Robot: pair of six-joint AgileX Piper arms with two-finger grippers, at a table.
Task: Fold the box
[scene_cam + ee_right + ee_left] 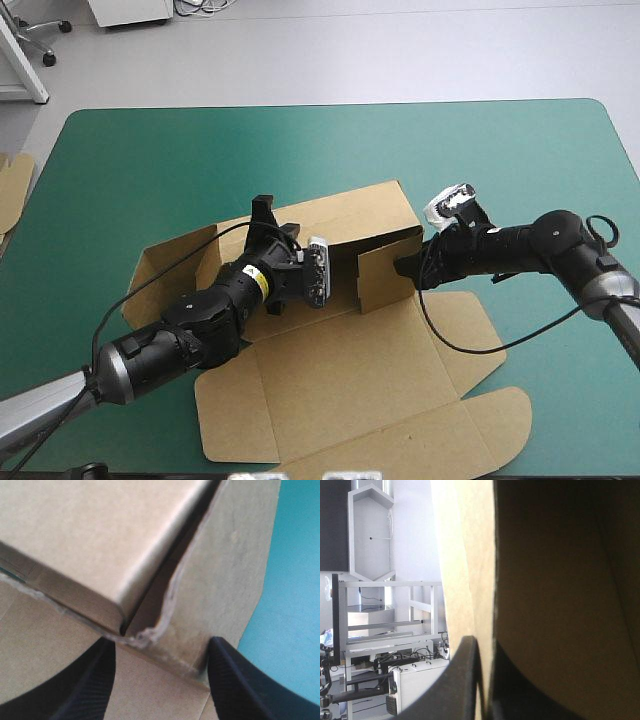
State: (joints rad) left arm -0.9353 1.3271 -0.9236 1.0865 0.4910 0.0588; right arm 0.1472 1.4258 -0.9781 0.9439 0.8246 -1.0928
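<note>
The brown box lies in the middle of the teal-green table, its wide lid panel flat toward the near edge. The long back wall stands raised, and a short end flap is turned upright at its right end. My left gripper is at the wall's left part. In the left wrist view the left gripper is shut on the box, with the board edge running up between its fingers. My right gripper is at the right end flap. In the right wrist view the right gripper stands open, the box corner just ahead of it.
An edge of more brown board shows at the table's left edge. Side flaps of the box spread flat to the left, and rounded flaps lie at the near right. Bare teal-green cover stretches behind and to the right.
</note>
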